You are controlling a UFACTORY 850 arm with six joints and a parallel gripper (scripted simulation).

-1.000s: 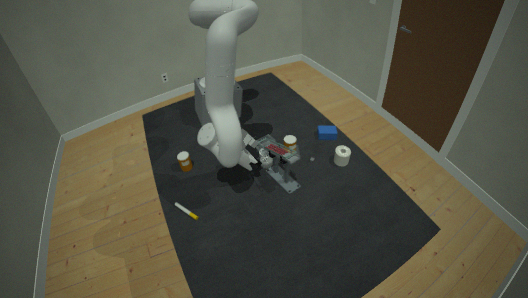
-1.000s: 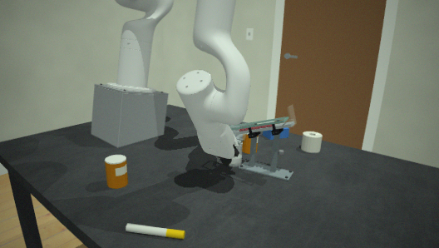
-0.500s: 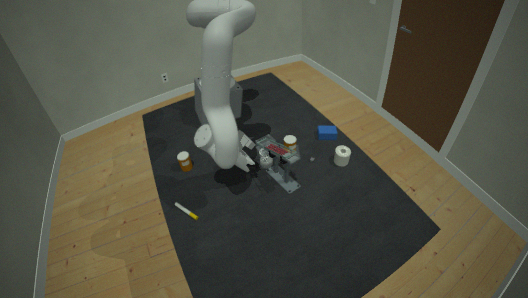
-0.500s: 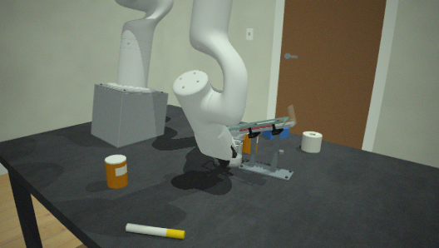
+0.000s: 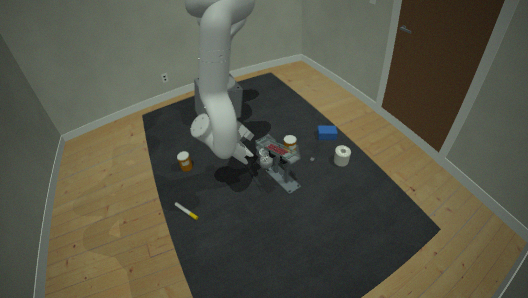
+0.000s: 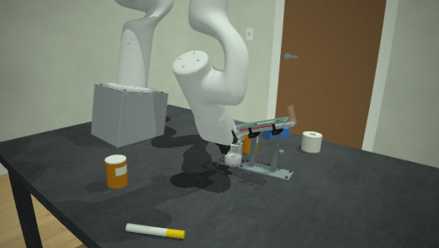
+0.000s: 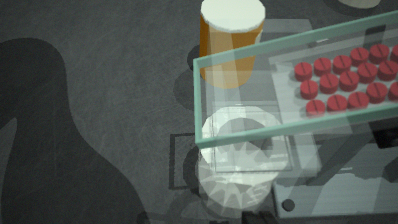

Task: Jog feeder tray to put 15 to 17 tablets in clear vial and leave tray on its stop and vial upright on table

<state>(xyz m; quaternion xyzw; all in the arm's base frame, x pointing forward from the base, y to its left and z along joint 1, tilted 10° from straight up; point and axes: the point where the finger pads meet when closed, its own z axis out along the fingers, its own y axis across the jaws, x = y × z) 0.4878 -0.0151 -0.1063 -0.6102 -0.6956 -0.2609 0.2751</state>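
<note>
Up close, near the table's front edge, we see a white marker with a yellow cap. Next comes an orange pill bottle with a white lid, standing by itself. Further back, our gripper has its fingers open, low down just beside the clear vial. That vial stands upright on the dark table, right under the low end of the feeder tray. Red tablets lie in rows higher up in the tray. Behind it stand a second orange bottle, a blue box and a white paper roll.
</note>
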